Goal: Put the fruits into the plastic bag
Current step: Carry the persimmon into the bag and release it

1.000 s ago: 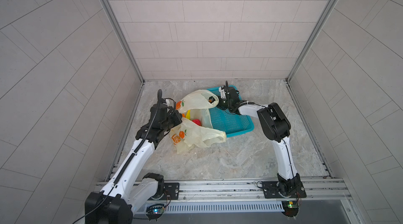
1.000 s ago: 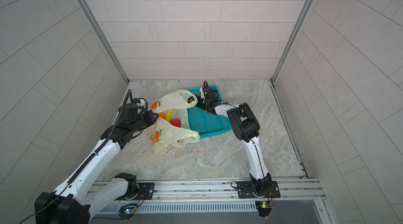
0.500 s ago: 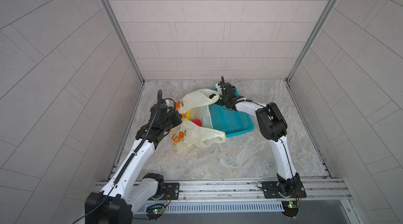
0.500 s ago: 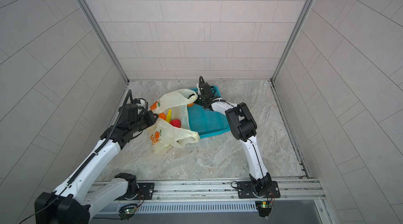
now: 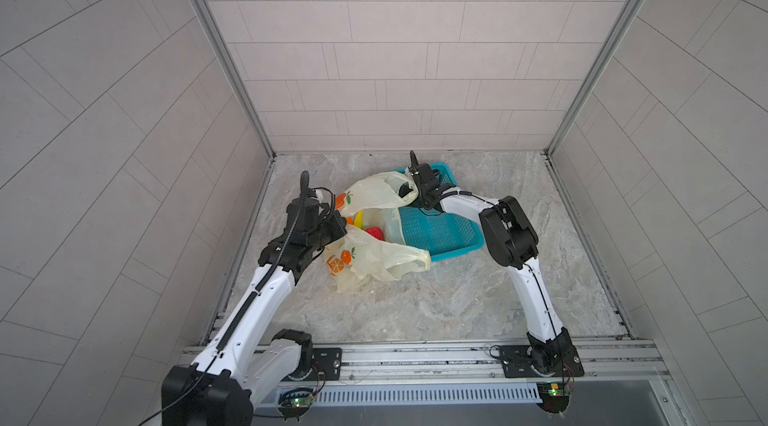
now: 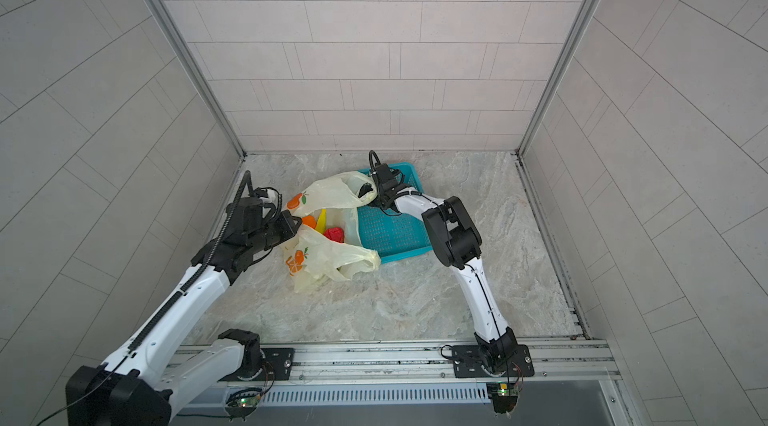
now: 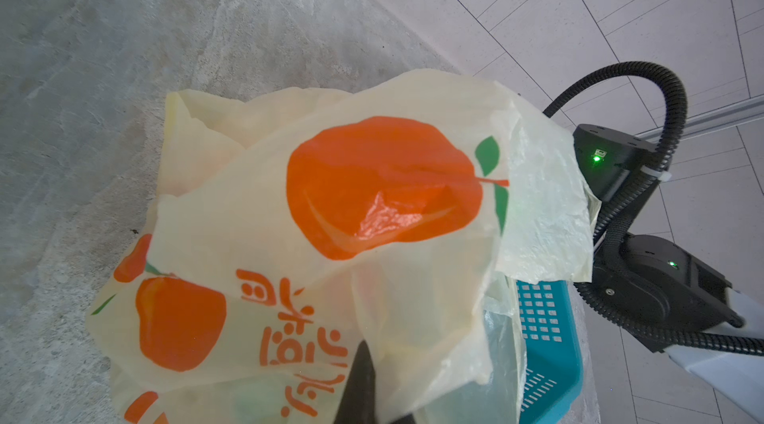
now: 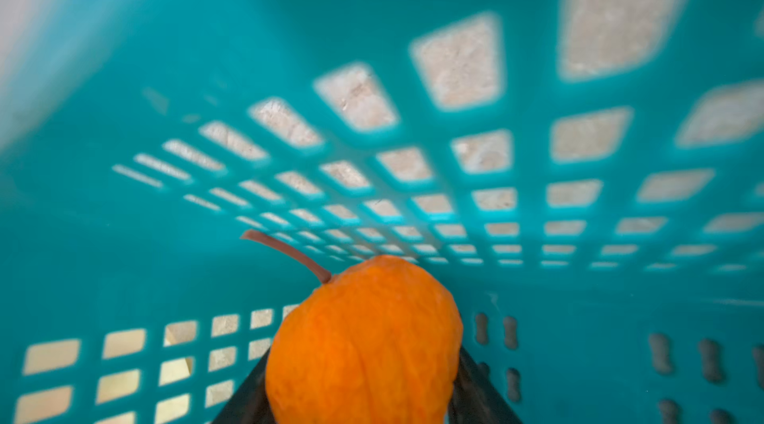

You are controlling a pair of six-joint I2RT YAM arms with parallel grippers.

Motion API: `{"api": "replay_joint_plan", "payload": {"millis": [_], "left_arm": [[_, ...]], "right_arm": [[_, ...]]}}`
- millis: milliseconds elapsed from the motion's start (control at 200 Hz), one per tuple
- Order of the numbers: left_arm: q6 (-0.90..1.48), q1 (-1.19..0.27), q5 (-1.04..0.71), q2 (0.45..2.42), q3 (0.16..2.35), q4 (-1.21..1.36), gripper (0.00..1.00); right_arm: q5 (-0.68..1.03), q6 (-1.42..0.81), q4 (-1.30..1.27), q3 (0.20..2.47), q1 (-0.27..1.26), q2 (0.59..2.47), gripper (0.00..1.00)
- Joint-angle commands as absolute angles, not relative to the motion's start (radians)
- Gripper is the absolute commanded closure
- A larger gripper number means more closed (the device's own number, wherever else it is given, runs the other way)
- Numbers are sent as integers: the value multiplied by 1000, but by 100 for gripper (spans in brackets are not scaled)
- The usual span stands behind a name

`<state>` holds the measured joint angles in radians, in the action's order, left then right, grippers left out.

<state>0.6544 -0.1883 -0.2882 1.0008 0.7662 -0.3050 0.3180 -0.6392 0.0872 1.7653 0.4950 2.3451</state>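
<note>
Right fingers [image 8: 475,384] are clamping the stemmed orange fruit [image 8: 364,339] inside the teal basket [image 8: 289,50], for lifting | left fingers [image 7: 359,380], closed, are pinching the plastic bag [image 5: 376,191] rim, holding its mouth open beside the basket | red fruit [image 5: 375,233], banana [image 5: 358,218] are lying inside bag.

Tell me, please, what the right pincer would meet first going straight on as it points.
Likely the teal basket: its perforated floor or wall, just past the orange fruit it grips; blur hides the depth.
</note>
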Motion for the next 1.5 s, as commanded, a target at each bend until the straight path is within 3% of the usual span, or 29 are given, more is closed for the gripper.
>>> {"api": "replay_joint_plan", "payload": {"millis": [0,255,631,876,1161,1496], "left_arm": [[643,-193,-279,996,790,-322,100],[637,-193,-282,997,793,-316,100],[644,-193,-297,994,780,-283,100],[642,-193,-314,988,776,-272,100],[638,-193,-310,964,789,-297,100],[572,-192,-224,905,830,-443,100]], "right_arm": [[290,-622,99,1765,489,2339,54],[271,-646,-12,1569,452,2159,61],[246,-697,-115,1180,387,1700,65],[259,-544,-55,1086,458,1432,65],[495,-263,172,1216,731,1529,64],[541,-280,263,1409,786,1791,62]]}}
